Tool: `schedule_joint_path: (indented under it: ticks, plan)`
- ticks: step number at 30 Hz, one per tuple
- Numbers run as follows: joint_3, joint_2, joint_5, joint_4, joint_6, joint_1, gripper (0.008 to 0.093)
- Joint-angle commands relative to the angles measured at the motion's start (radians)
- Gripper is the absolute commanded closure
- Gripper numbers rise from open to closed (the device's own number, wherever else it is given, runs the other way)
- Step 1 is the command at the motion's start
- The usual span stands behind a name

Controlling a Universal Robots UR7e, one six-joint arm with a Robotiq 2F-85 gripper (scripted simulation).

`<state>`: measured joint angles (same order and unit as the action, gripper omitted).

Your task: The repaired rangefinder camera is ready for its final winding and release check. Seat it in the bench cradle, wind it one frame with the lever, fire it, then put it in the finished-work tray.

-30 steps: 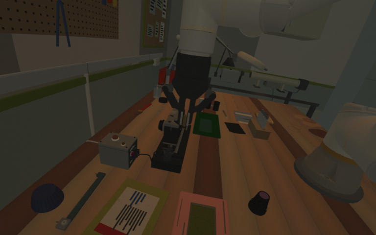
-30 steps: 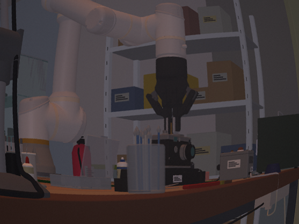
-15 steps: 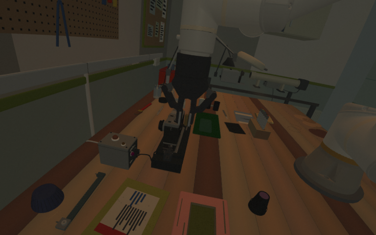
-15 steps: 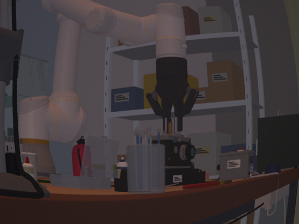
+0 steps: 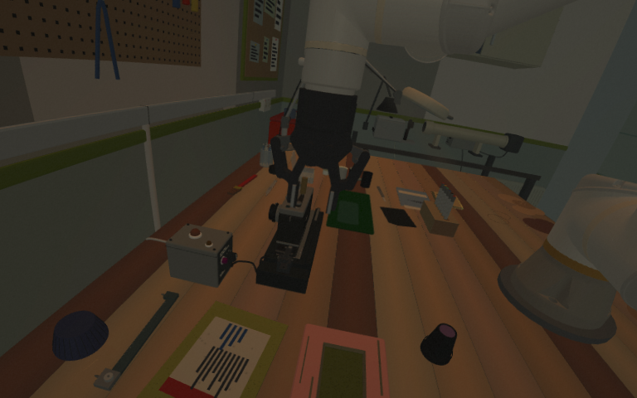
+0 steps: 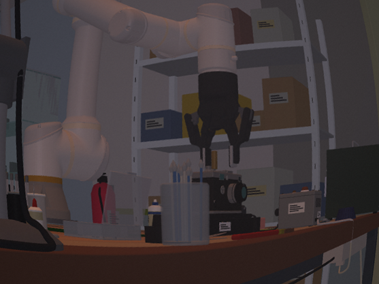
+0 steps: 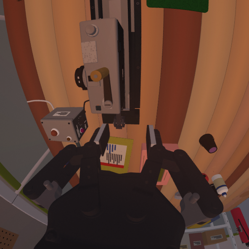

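The black bench cradle (image 5: 289, 253) (image 7: 130, 69) is partly hidden under the rangefinder camera (image 5: 293, 209) (image 6: 225, 190) (image 7: 102, 65), which sits in it with the lens facing the wall side. The winding lever with its brass knob (image 7: 99, 74) (image 6: 213, 159) lies along the camera's top plate, and the round release button (image 7: 92, 30) is at the far end. My gripper (image 5: 312, 192) (image 6: 217, 157) (image 7: 126, 135) hangs just above the camera's top, open and empty, with the brass knob between its fingers as seen from the second side camera.
The green-lined finished-work tray (image 5: 351, 212) (image 7: 177, 4) lies just right of the cradle. A grey control box (image 5: 199, 253) (image 7: 65, 124) stands left of it. A pink tray (image 5: 340, 363), a test chart (image 5: 218, 356), a dark lens cap (image 5: 439, 343) and a clear cup of swabs (image 6: 184, 212) are nearby.
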<state>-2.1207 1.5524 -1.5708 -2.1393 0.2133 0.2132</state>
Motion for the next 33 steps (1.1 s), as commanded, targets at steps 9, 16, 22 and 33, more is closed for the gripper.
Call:
schedule_joint_path:
  ticks: [9, 16, 22, 33]
  plan:
    - [0.000, 0.000, 0.000, 0.000, 0.000, 0.000, 0.0334]
    - [0.000, 0.000, 0.000, 0.000, 0.000, 0.000, 0.0334]
    - [0.000, 0.000, 0.000, 0.000, 0.000, 0.000, 0.0334]
    - [0.001, 0.001, 0.000, 0.001, 0.000, 0.000, 0.0334]
